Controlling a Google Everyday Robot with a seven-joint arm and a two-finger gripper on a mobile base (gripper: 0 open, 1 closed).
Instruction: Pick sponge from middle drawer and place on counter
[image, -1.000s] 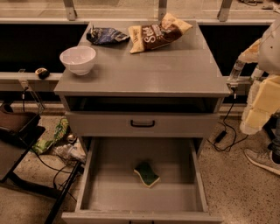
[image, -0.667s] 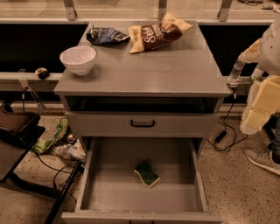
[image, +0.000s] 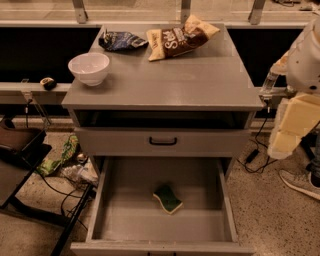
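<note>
The sponge (image: 167, 198), dark green on top with a yellow layer, lies on the floor of the open middle drawer (image: 125, 210), slightly right of its centre. The drawer is pulled far out at the bottom of the grey cabinet. The counter (image: 165, 80) is the cabinet's flat grey top. My gripper (image: 287, 132), with pale yellow pads, hangs to the right of the cabinet at about the height of the upper drawer, well away from the sponge and holding nothing that I can see.
A white bowl (image: 89, 67), a blue chip bag (image: 120, 40) and a brown chip bag (image: 182, 36) sit on the counter. A closed drawer front with a black handle (image: 163, 141) is above the open drawer. Litter and cables (image: 65, 162) lie at floor left; a shoe (image: 300, 182) at right.
</note>
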